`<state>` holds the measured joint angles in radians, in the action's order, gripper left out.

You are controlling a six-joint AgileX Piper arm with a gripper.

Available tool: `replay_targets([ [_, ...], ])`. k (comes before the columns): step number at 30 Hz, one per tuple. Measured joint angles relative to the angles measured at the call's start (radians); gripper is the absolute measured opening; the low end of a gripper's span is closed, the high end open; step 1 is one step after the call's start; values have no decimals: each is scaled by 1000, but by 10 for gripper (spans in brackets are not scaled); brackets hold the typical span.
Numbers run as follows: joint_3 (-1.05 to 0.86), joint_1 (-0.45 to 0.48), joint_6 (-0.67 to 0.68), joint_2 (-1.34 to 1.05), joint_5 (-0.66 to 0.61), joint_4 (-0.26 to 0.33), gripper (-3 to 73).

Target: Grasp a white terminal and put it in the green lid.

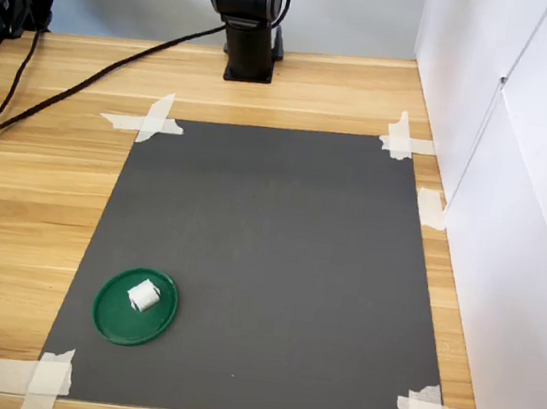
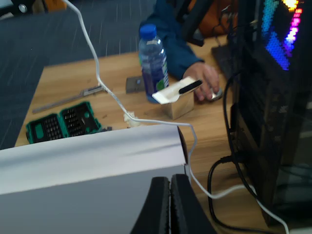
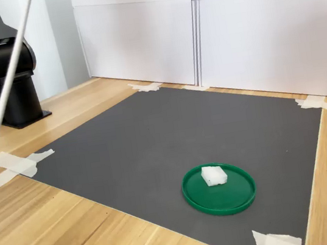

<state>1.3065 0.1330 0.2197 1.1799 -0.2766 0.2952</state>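
White terminal (image 1: 142, 295) inside green lid (image 1: 112, 321), near mat corner.
Gripper (image 2: 170, 195) clenched on nothing, fingers pressed together, raised well away from lid and terminal, aimed over white panel (image 2: 87, 165) toward a cluttered desk.

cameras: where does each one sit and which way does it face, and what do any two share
First exterior view: high, opposite the arm base, looking down on the dark mat; the green lid holds the white terminal.
Second exterior view: low at the table edge, looking across the mat toward the white panels; arm base at the second exterior view's left.
Wrist view: raised, looking over a white panel at another desk with a bottle and a person's hand; the gripper shows, jaws together.
Both exterior views share mat, lid, terminal and base.
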Motion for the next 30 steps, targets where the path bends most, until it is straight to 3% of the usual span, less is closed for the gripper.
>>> replay_targets([
  [4,-261,0,-21,-207,69,-3,-21],
  [10,-535,0,-25,-450,44,-97,-21],
  [18,-692,0,6,-539,-12,-115,-21],
  [24,-824,0,-115,-682,-37,-117,-21],
  [30,-994,0,-180,-863,-20,-196,-21],
])
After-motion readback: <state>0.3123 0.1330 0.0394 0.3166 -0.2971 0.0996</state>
